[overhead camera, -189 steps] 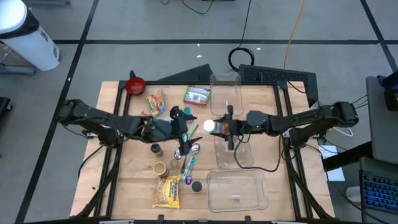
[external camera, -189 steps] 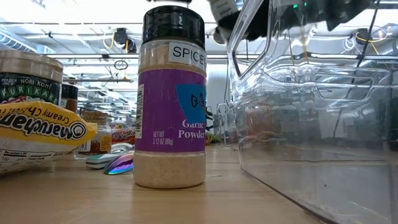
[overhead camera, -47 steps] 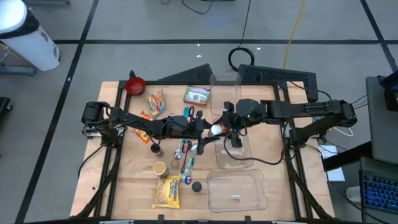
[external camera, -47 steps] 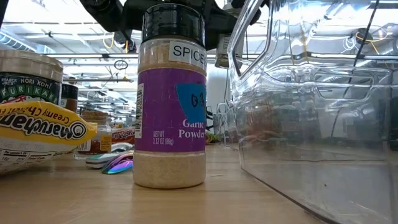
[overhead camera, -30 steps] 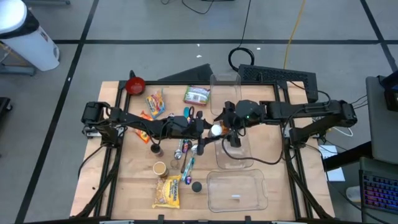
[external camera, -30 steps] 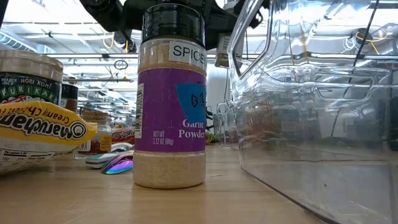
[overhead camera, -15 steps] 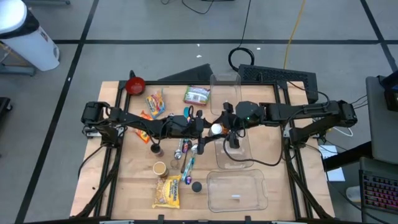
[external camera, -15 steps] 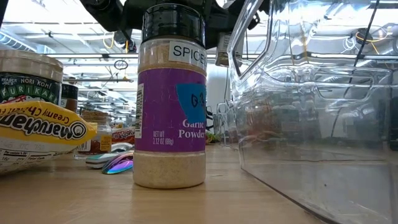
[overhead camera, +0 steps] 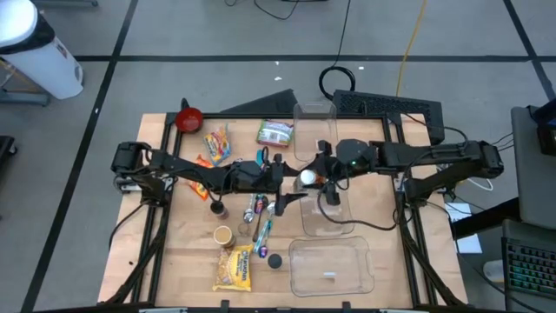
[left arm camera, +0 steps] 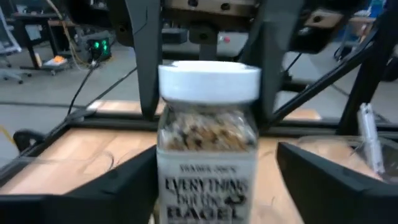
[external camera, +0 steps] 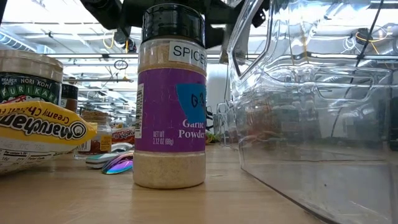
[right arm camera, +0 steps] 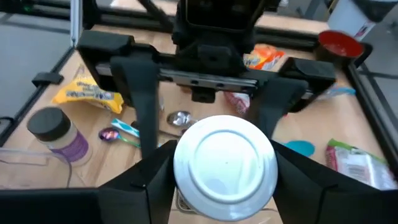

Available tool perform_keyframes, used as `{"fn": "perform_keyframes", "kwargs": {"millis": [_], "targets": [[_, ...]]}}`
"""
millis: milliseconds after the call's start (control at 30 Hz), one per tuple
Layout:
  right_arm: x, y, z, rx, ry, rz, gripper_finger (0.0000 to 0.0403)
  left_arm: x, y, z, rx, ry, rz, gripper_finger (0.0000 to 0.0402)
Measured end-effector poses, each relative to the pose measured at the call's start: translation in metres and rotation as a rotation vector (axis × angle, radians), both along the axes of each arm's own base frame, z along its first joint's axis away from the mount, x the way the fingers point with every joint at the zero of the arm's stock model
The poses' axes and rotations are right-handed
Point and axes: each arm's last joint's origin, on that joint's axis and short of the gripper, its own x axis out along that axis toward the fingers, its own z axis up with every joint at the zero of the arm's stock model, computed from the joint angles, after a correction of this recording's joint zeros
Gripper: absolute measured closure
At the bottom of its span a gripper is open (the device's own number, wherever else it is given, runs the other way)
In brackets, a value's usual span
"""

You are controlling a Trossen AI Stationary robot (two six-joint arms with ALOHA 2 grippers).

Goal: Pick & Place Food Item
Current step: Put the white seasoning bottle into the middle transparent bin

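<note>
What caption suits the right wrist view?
Right gripper clasps the white-lidded seasoning jar; left gripper facing it, open.

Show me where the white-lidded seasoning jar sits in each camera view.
High view: white-lidded glass seasoning jar at table centre, between both claws.
Low view: not visible.
Left wrist view: centre, label readable.
Right wrist view: lower centre, lid facing the camera.
Shared landmark: purple-labelled garlic powder jar.
</note>
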Motion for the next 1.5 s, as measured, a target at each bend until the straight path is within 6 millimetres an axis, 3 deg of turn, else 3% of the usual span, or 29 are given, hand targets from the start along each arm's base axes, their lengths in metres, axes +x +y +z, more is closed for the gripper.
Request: {"fn": "perform_keyframes", "kwargs": {"millis": [200,367,567,867,1200,1500], "targets": [[-0.034,-0.001,0.02,0.006,-0.023,-0.042,0.0203,-0.012,0.0,0.02,-0.007,-0.01,-0.005,0.0014],[-0.057,0.0,0.025,0.038,0.017,-0.05,0.0203,-0.022,0.001,0.03,-0.004,0.033,-0.006,0.0006],[-0.067,0.0,-0.017,0.062,0.088,-0.066,0.0203,-0.035,0.002,0.045,0.029,0.043,-0.006,0.0007],[-0.084,0.004,-0.065,0.186,0.179,-0.006,0.0203,-0.035,0.003,0.038,0.013,0.097,-0.001,0.0007],[-0.064,0.01,-0.11,0.168,0.098,0.032,0.0203,-0.034,0.003,0.039,0.011,0.092,0.003,0.0007],[-0.031,0.015,-0.135,-0.001,0.091,-0.029,0.0203,-0.034,0.003,0.038,0.008,0.093,0.003,0.0007]]}}
